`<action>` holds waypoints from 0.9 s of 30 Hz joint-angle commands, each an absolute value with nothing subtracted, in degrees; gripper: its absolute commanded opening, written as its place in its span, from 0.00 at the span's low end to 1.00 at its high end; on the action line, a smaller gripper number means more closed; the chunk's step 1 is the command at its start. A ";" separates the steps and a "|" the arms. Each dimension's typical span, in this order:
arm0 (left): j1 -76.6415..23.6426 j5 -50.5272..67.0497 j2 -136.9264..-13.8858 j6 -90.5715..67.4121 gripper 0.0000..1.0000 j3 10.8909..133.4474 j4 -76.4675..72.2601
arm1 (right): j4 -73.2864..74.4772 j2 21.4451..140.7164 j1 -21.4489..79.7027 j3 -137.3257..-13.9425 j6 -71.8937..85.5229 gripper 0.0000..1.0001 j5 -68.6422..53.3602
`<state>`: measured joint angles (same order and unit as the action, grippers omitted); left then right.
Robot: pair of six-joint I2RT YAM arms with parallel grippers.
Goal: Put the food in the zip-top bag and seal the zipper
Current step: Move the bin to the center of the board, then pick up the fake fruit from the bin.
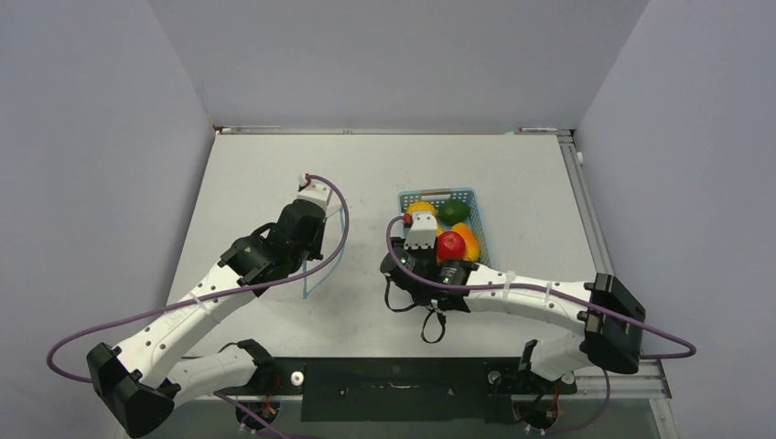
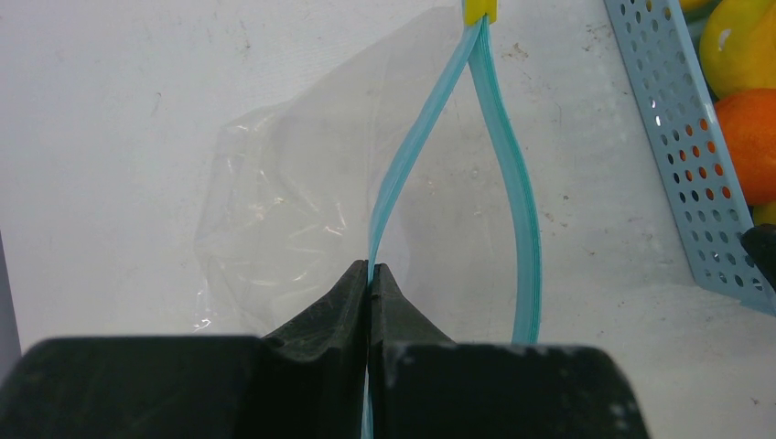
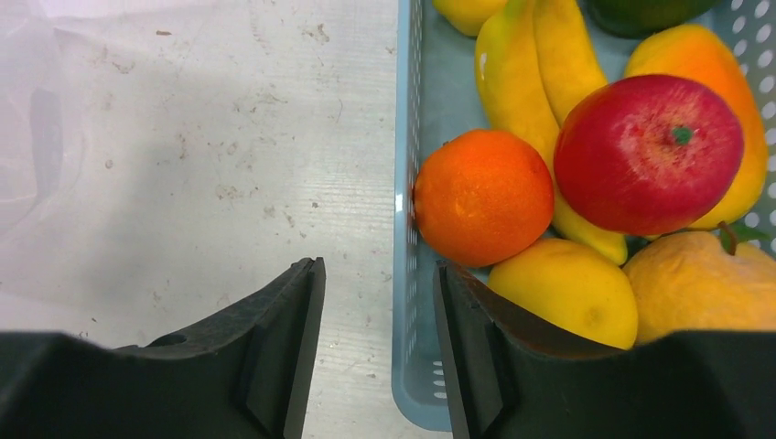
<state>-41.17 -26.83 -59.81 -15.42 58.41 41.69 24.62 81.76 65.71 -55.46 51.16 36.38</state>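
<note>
— What do the arms look like?
— The left arm and right arm both have white shells, broken up by chunky black joint housings
— Any cabling?
— A purple cable loops loose alongside each arm
— And the tips?
— The left end effector and right end effector are matte black, each with two wedge-shaped fingers stepped along the inner edge

We see the clear zip-top bag hanging from the left gripper, its teal zipper parted open; the glossy food sits piled in the basket
</note>
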 commanded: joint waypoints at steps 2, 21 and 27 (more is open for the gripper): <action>-41.39 -27.33 -59.38 -15.56 0.00 58.56 39.62 | 26.95 76.70 63.12 -59.23 44.57 0.53 37.85; -41.84 -27.85 -59.28 -15.73 0.00 58.57 39.97 | 27.80 71.64 46.79 -55.38 34.19 0.98 31.51; -42.01 -28.21 -59.32 -15.68 0.00 58.57 40.10 | 25.33 74.17 42.46 -53.47 32.57 0.91 26.78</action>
